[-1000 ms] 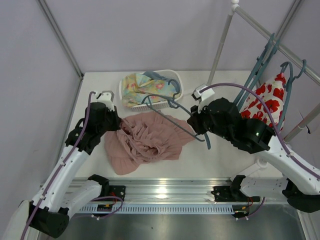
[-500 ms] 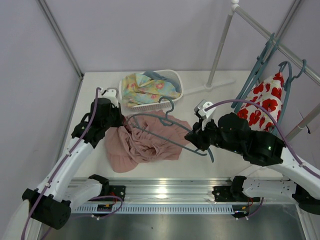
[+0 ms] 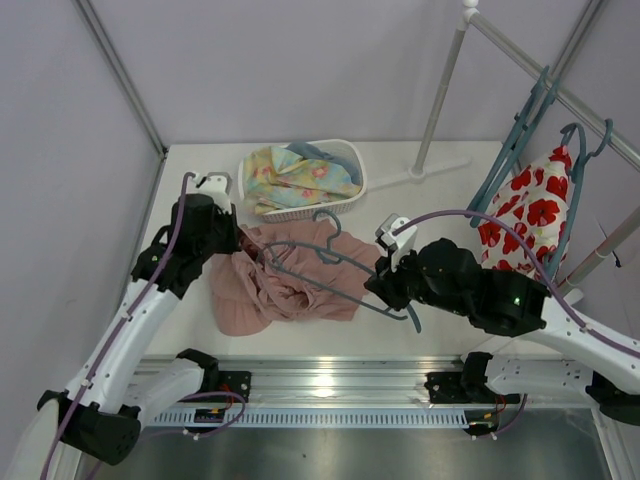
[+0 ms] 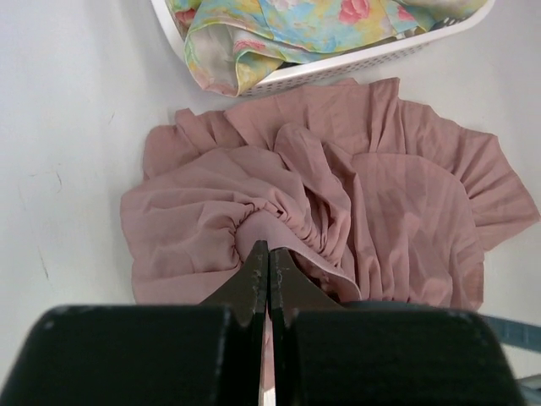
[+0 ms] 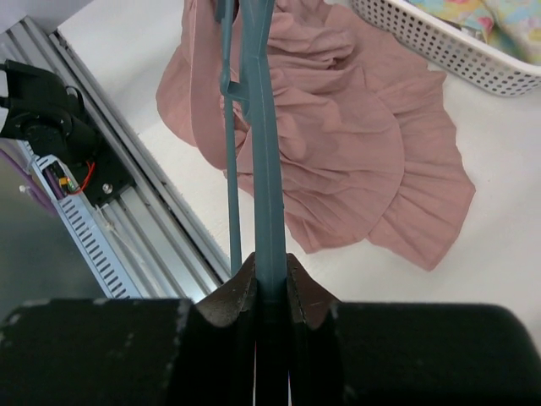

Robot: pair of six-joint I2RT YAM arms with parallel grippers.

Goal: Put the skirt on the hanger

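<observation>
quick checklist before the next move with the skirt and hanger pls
1. Right tool shut on the hanger: ok.
2. Left tool pinching the skirt at its gathered waist: ok.
3. Hanger end inside the waist opening: cannot tell, folds hide it.
4. Skirt spread out: not ok, bunched on the table.
5. Skirt clear of the white basket: cannot tell, its edge runs right along the wall.

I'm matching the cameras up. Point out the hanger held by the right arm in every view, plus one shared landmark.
Top external: hanger centre, across the skirt.
Left wrist: hanger a sliver, lower right edge.
Right wrist: hanger up the middle, from the right gripper.
Shared landmark: white basket, in all three.
</observation>
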